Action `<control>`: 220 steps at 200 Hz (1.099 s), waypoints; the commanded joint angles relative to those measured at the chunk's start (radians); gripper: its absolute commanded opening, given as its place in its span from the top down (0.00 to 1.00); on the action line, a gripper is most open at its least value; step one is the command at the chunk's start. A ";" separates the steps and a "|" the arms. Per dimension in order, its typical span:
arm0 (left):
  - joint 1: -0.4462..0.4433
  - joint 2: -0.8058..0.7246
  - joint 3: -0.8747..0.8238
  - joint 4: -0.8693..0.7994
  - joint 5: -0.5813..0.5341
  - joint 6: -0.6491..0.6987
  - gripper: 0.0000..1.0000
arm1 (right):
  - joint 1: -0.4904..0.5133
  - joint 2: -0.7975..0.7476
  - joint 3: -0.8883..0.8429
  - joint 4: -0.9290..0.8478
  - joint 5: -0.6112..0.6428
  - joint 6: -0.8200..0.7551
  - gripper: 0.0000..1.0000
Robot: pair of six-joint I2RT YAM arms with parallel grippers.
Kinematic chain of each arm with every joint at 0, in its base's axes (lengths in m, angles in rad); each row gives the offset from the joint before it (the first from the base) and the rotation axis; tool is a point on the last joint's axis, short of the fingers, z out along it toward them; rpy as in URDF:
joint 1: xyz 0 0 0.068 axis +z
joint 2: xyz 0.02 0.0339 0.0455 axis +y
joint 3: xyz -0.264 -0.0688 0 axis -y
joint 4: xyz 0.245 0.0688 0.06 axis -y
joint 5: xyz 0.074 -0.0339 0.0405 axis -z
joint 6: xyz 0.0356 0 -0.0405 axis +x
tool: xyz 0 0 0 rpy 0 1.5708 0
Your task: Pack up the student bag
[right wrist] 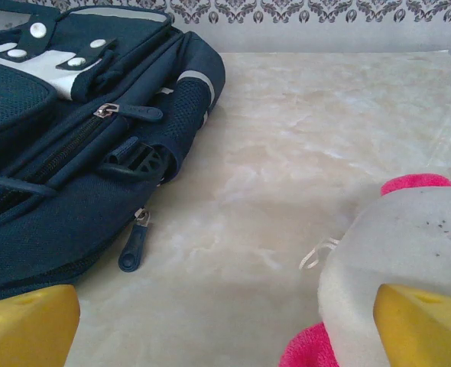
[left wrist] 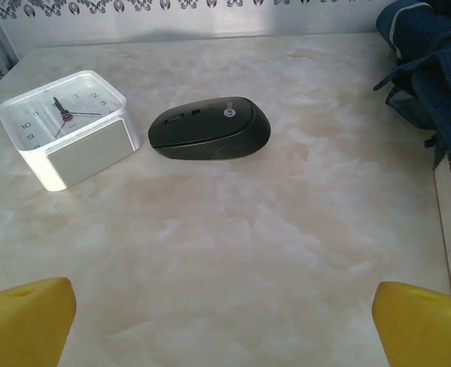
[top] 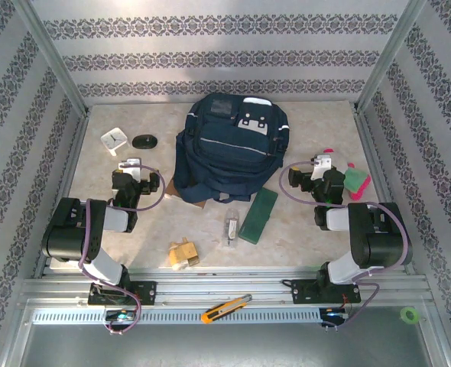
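Observation:
The student bag, a large dark navy backpack with a grey-white patch near its top, lies in the middle of the table. In the right wrist view the student bag fills the left side, zips shut, one zipper pull resting on the table. My left gripper stands left of the bag, open. Its yellow fingertips frame bare table in the left wrist view. My right gripper stands right of the bag, open with nothing between its fingers.
A white square clock and a black mouse lie ahead of the left gripper. A white-and-pink soft thing sits by the right fingertip. A green case, a small clear bottle and wooden blocks lie near the front. A utility knife rests on the rail.

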 commanded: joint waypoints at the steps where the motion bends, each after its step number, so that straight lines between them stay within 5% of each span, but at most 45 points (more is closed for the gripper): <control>1: 0.004 -0.001 0.019 -0.017 0.006 0.001 0.01 | 0.010 -0.006 0.011 0.027 -0.022 -0.006 0.02; 220: 0.004 -0.033 -0.005 0.003 -0.008 -0.003 0.01 | 0.010 -0.006 0.011 0.027 -0.023 -0.006 0.02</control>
